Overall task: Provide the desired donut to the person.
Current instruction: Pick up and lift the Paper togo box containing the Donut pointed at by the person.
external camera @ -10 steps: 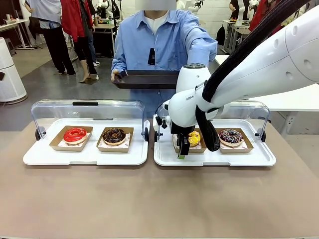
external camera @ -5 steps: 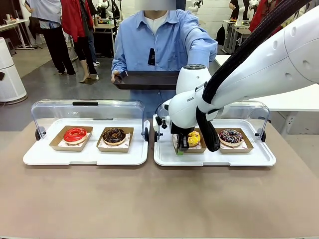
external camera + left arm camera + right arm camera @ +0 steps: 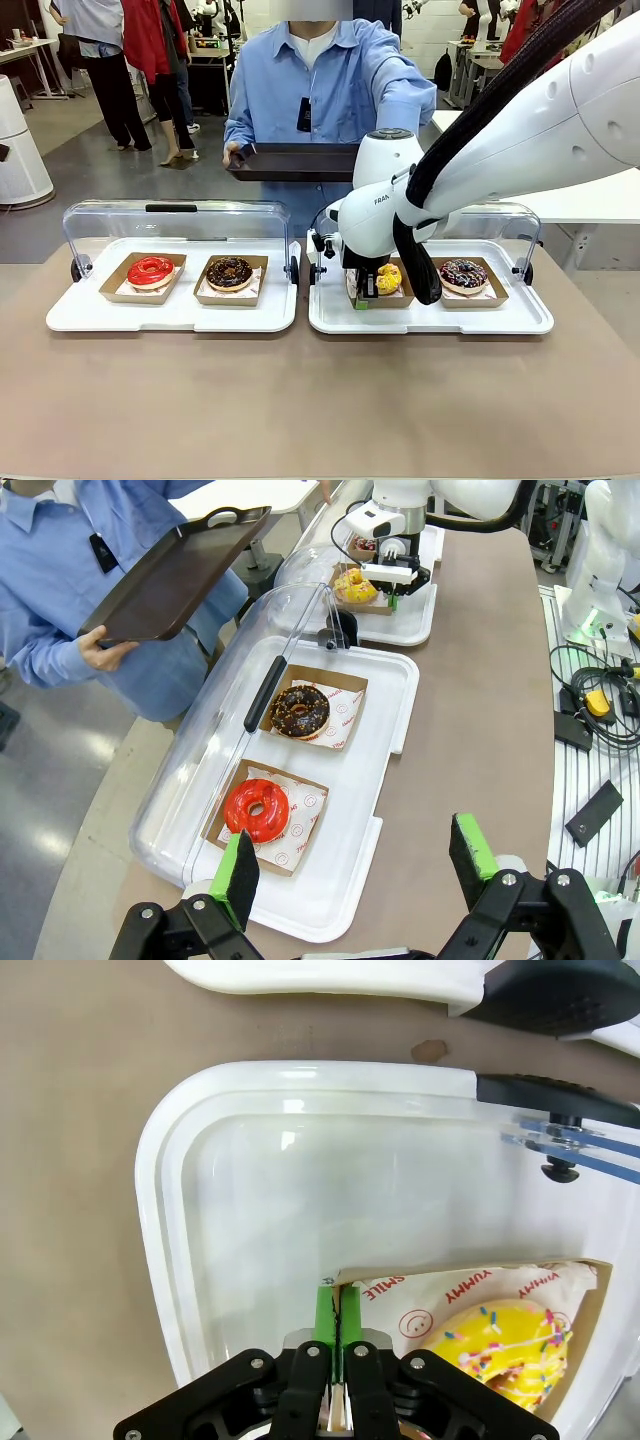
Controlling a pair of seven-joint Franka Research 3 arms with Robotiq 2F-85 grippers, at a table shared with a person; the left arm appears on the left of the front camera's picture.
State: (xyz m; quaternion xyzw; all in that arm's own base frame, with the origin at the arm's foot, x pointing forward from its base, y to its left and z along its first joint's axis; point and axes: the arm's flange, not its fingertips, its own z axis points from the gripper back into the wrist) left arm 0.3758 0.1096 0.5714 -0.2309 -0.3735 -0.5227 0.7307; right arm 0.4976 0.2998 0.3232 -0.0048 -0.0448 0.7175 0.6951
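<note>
Four donuts, each boxed; two white trays. Yellow donut (image 3: pixel 389 277) on right tray (image 3: pixel 500 318), sprinkled donut (image 3: pixel 463 273) beside it. Red donut (image 3: pixel 150 270) and chocolate donut (image 3: pixel 230 271) on left tray (image 3: pixel 150 318). Right gripper (image 3: pixel 333 1295) pinched tight on the yellow donut's box (image 3: pixel 403 296) corner. Left gripper (image 3: pixel 355 855) gapes wide, empty, well left of right tray. Person (image 3: pixel 320 80) behind right tray holds one dark tray (image 3: pixel 290 160).

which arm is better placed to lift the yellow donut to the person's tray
Right. The right gripper is shut on a corner of the cardboard box holding the yellow donut. The left gripper hangs open to the left of the other display tray, farther from it.
</note>
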